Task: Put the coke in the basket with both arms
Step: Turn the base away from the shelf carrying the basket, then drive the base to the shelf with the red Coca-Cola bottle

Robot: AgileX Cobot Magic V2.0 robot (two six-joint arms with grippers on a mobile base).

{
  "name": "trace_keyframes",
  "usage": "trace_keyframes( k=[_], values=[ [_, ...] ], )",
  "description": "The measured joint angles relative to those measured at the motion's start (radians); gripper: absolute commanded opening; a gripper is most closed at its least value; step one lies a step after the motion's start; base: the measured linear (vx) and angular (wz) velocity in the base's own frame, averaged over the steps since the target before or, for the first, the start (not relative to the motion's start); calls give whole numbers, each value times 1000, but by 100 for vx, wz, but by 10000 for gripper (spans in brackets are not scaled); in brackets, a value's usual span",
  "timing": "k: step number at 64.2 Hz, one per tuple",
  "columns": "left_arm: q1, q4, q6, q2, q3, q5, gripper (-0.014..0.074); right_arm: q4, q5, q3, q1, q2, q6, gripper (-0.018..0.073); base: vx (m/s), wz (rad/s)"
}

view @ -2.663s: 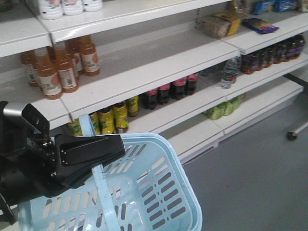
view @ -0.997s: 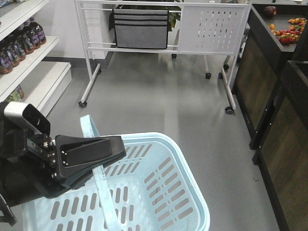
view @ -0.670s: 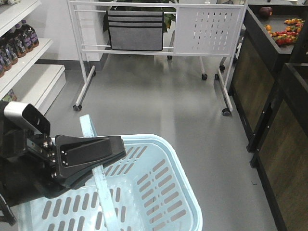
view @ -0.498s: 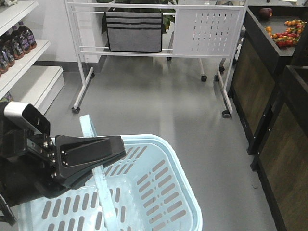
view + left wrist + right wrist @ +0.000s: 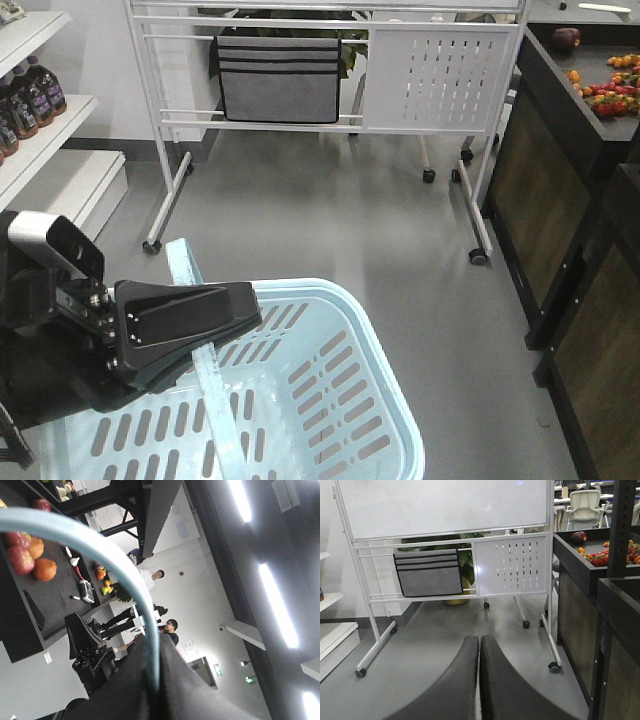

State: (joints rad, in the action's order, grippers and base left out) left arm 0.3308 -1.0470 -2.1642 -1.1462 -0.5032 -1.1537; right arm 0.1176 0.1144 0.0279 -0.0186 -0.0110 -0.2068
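Coke is nowhere to be seen in any view: no red bottle in the basket, in either gripper or on the shelving. The basket [image 5: 300, 287] sits low in the front view, tilted and empty as far as its visible interior shows. Its swing handle [image 5: 215, 400] runs up into the left gripper [image 5: 235, 325]. In the left wrist view the same pale blue handle [image 5: 125, 575] curves down and disappears between the two dark jaws, which are clamped on it. The right gripper [image 5: 479, 642] has its jaws pressed together with nothing between them, hanging above bare grey floor.

By my reading the carrying half is in place and the fetch is not yet begun. The next move calls for getting a coke within reach. The right gripper must then spread its jaws and take the bottle while the left holds the basket steady beneath.

Dark bottles [image 5: 25, 95] stand on the white shelf at far left, their labels too small to read. A wheeled whiteboard stand [image 5: 440, 75] with a grey pouch [image 5: 280, 80] faces the robot, and produce [image 5: 605, 85] lies on a dark counter at right. No brand or writing is legible anywhere.
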Motion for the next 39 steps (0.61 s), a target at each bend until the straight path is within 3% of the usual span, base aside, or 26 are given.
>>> trace_keyframes(
  k=[39],
  values=[
    [0,0,0,0,0,0,-6,0,0,0,0,0,0,-6,27,-1]
  ],
)
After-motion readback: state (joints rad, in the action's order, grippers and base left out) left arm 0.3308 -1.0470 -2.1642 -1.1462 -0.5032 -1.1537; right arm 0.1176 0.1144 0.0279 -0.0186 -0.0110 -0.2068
